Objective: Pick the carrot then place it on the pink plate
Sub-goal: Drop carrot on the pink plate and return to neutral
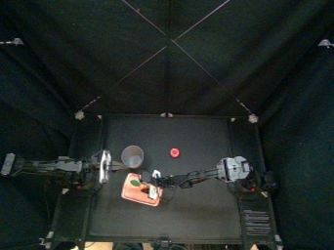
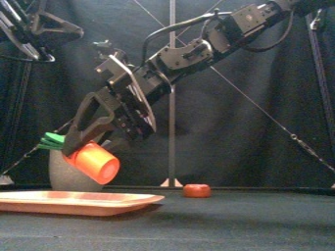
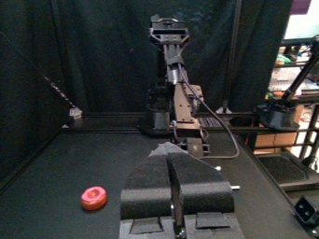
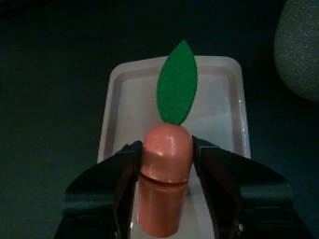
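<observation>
An orange carrot [image 2: 94, 164] with a green leaf [image 4: 177, 82] hangs tilted just above the flat pink plate [image 2: 53, 202], its leaf end pointing left. My right gripper [image 4: 166, 157] is shut on the carrot's body. From above, that gripper [image 1: 155, 182] is over the plate [image 1: 133, 189] at the table's front left of middle. In the right wrist view the plate [image 4: 122, 103] lies directly under the carrot [image 4: 163, 182]. My left gripper [image 3: 174, 182] rests at the table's left side with its jaws together and nothing between them.
A tall grey speckled cup [image 1: 132, 153] stands just behind the plate, also seen as a cup [image 4: 299, 47] at the right wrist view's edge. A small red toy [image 1: 175, 152] lies at mid-table, right of the cup; it shows as a red toy [image 2: 197, 190].
</observation>
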